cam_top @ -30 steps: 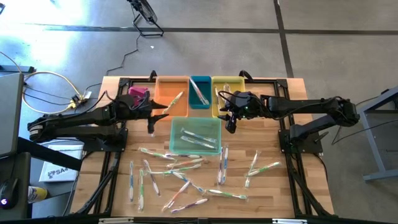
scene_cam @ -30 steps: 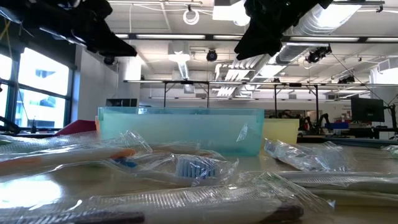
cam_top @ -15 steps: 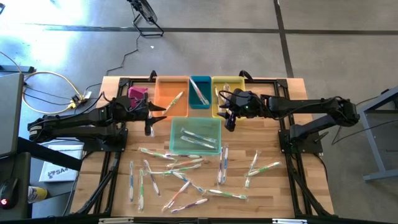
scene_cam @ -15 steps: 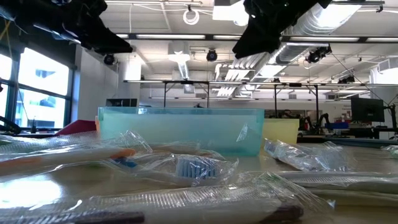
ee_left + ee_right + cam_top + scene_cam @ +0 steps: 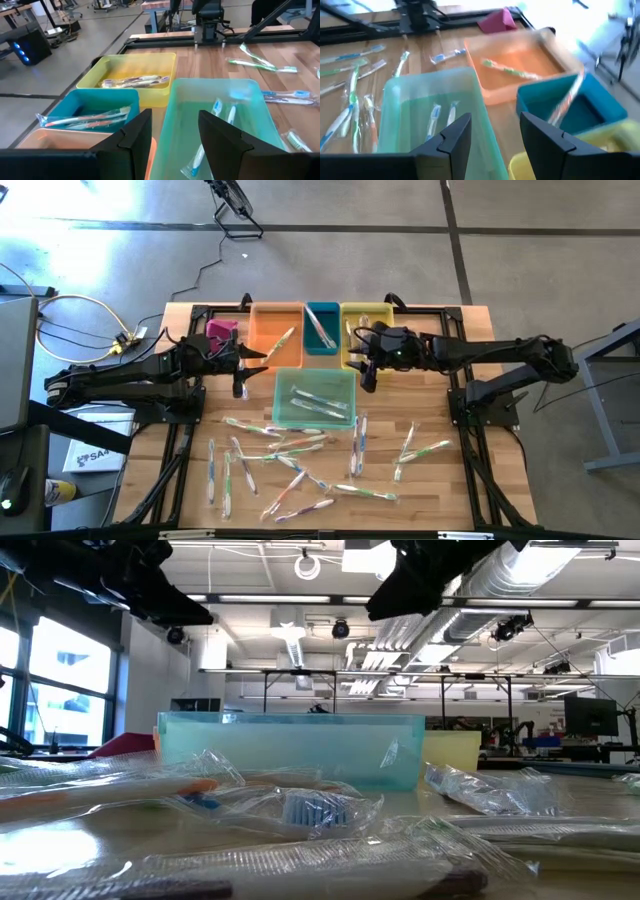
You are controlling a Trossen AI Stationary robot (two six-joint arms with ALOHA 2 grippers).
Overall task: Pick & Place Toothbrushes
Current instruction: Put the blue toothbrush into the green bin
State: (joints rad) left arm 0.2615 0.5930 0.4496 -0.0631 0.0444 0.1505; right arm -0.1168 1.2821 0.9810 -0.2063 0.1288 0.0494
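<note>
Several wrapped toothbrushes (image 5: 300, 460) lie loose on the wooden table's near half. Others lie in the bins: two blue ones in the mint bin (image 5: 314, 398), one in the orange bin (image 5: 277, 335), some in the blue bin (image 5: 321, 328) and in the yellow bin (image 5: 365, 330). My left gripper (image 5: 240, 385) hovers open, left of the mint bin, with nothing between its fingers (image 5: 135, 137). My right gripper (image 5: 368, 377) hovers open above the mint bin's far right corner, and nothing lies between its fingers (image 5: 452, 135).
A pink bin (image 5: 222, 332) stands at the far left of the bin row. Dark arm frames run along the table's left and right sides (image 5: 470, 405). In the low view, crinkled toothbrush wrappers (image 5: 300, 810) fill the foreground in front of the mint bin.
My right gripper has tipped its fingers up a little and rolled slightly while staying over the same spot. Both grippers stay open, and no toothbrush has moved.
</note>
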